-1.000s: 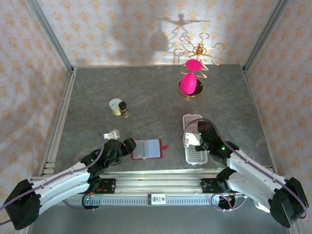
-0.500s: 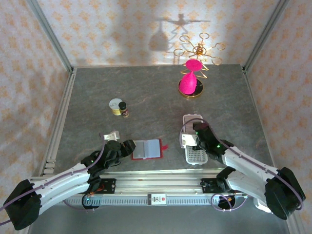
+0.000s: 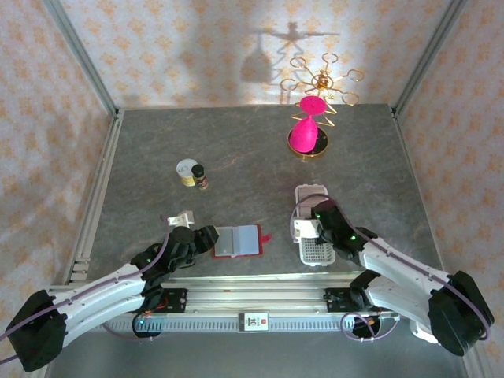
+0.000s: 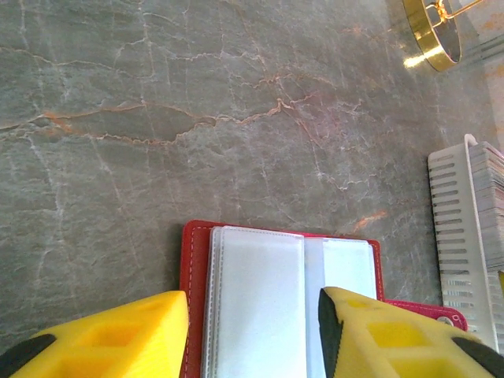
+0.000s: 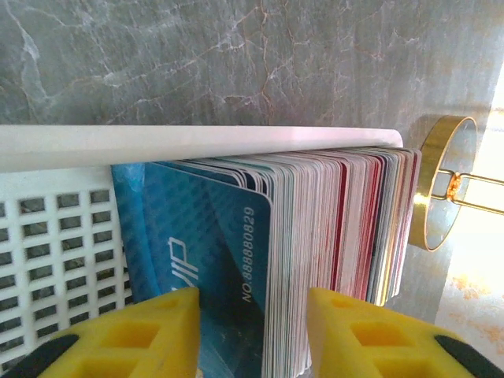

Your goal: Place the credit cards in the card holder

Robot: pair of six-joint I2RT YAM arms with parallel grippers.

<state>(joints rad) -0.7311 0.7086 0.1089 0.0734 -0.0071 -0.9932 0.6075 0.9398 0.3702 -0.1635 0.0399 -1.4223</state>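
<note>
Lying open and flat near the front edge of the grey marbled worktop (image 3: 252,150) is one card holder (image 3: 239,241), a red wallet with pale plastic sleeves showing inside and a small red tab with a snap on its right edge. The left claw (image 4: 253,315) hangs over its near side with its two yellow fingers (image 4: 118,339) spread wide, one on each side of the sleeves and pinching nothing. To the right of the wallet and apart from it stands one long white slotted tray (image 3: 316,253), and the credit cards (image 5: 228,268) stand on edge in it, packed too tightly to count. The front ones are blue, the nearest printed with "VIP" and a number, and behind them run white, red and dark edges. The right claw (image 5: 252,311) straddles the front few cards, a finger on each side, but I cannot tell whether it presses on them. Farther back on the left sit one small round jar (image 3: 187,170) and one dark little bottle (image 3: 201,176) touching it, and at the back right one gold wire stand (image 3: 309,142) carrying two pink pieces.
</note>
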